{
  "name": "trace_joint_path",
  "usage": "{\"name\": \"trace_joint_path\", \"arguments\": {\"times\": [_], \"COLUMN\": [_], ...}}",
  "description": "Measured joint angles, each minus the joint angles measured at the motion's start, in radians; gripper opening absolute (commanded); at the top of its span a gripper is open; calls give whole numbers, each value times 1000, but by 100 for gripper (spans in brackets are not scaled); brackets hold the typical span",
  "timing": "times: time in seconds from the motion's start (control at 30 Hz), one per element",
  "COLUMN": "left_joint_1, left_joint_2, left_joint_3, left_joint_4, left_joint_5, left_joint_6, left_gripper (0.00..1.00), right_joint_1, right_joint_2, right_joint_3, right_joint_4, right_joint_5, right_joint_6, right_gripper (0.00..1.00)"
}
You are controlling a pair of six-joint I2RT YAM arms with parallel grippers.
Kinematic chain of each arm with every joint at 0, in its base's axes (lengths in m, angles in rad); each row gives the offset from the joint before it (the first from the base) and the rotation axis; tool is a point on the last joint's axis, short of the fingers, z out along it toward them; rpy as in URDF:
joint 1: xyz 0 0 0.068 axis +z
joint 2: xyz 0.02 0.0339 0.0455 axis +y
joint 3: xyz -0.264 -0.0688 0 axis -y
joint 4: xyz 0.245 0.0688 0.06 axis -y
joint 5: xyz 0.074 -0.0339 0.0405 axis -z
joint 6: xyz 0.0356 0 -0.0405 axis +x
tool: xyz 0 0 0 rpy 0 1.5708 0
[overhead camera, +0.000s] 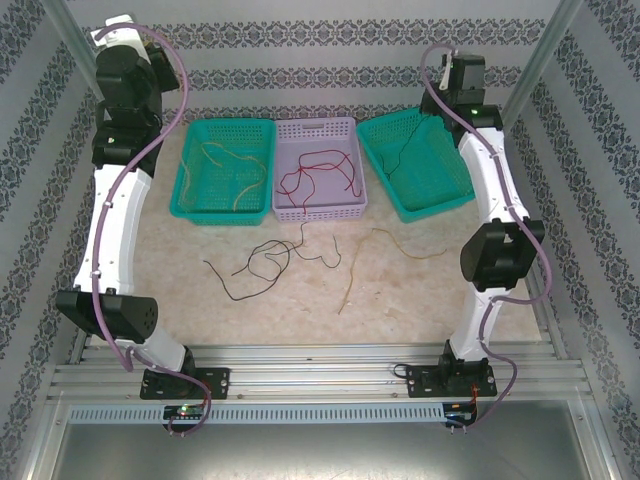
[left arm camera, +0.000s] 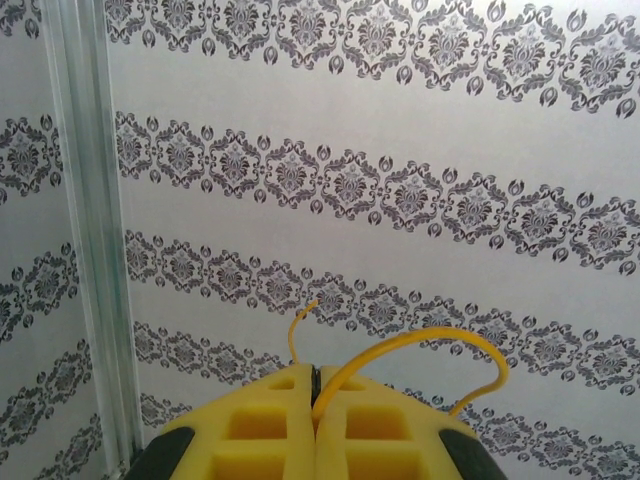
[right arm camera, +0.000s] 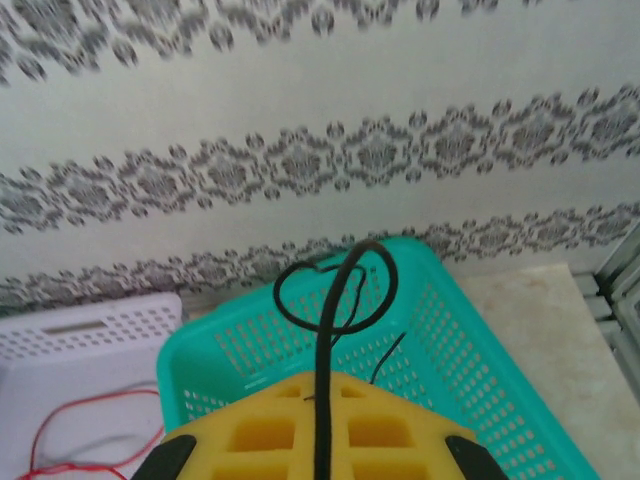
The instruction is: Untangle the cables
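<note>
The left gripper [left arm camera: 315, 385] is closed on a yellow cable [left arm camera: 420, 340]. The right gripper [right arm camera: 322, 392] is closed on a black cable [right arm camera: 335, 300], over the teal basket [right arm camera: 480, 340] at the back right.

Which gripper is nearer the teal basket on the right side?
Right. The right gripper, shut on a black cable, hangs over that teal basket. The left gripper, shut on a yellow cable, faces the back wall at the far left.
</note>
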Motion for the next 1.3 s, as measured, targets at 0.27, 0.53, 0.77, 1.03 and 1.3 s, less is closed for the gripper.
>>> {"name": "trace_joint_path", "arguments": {"times": [0.27,0.53,0.77,1.03,1.3], "left_joint_1": [9,27,28,27,2], "left_joint_2": [21,75,94,102,172], "left_joint_3": [-105,-175,-278,-416,-454], "left_joint_4": [40,63,65,66,61], "left_joint_5": [5,36,85,146,189], "left_joint_6": [3,-25,-100,-195,-243], "left_gripper": [0,0,0,12,16], "right_joint_1": [26,26,25,47,175], "right_joint_2": [-1,-1,-15,-208,-506], "right_joint_3": [-177,-278,-331,-436,-605], "right_joint_4": [42,66,93,138,223], "right_joint_5": [16,16,15,24,23], "right_joint_6": [-3,32,73,100,111], "right_gripper": [4,24,45,59,62]}}
